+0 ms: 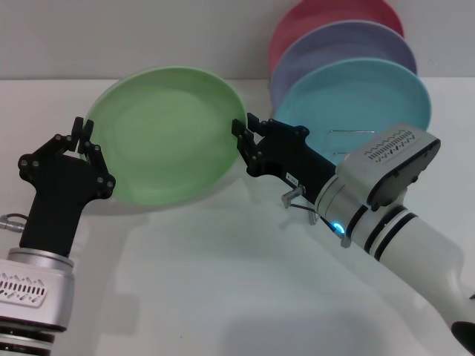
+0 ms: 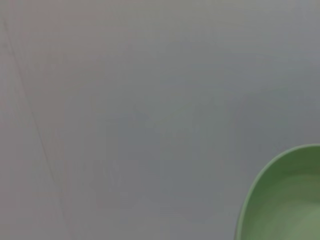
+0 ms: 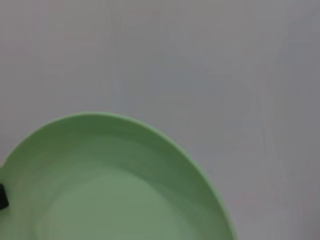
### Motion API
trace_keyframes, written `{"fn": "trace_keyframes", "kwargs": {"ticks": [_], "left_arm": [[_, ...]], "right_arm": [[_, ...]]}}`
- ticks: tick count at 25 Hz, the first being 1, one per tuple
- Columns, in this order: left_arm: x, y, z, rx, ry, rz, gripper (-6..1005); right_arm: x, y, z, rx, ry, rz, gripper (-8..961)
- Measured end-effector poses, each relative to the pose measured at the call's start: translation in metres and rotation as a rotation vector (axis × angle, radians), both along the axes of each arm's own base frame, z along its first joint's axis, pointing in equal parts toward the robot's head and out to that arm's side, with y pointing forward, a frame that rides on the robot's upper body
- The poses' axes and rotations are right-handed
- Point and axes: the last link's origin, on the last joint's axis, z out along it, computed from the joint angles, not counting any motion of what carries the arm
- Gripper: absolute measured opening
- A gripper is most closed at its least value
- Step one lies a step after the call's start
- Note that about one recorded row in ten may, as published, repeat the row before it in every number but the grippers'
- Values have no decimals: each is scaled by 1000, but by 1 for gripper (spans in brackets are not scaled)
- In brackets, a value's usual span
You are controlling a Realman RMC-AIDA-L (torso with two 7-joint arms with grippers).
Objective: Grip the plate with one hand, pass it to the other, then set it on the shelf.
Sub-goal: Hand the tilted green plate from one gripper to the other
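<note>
Light green plate held tilted above table, rim pinched between right gripper fingers; left gripper fingers at opposite rim, closed on it. Advice: confirm right clamp firm before left withdraws; wire rack behind.

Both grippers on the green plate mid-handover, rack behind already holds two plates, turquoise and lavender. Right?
Not quite: the rack holds three plates. A red plate stands behind the lavender plate and turquoise plate, as the head view shows. The left gripper and right gripper sit at opposite rims of the green plate.
</note>
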Motion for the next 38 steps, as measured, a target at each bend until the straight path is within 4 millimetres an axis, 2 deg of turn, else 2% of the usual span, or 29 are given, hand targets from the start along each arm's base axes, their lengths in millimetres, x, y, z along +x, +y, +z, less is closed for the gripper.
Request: {"fn": "trace_keyframes", "kwargs": {"ticks": [24,38], "left_arm": [[0,-1,1,3,1,-3,35],[0,0,1,5,-2,-1,35]], "right_arm": [[-2,-1,-2,-6,5,-1,139],[-3,1,-1,-2,7,-6,140]]}}
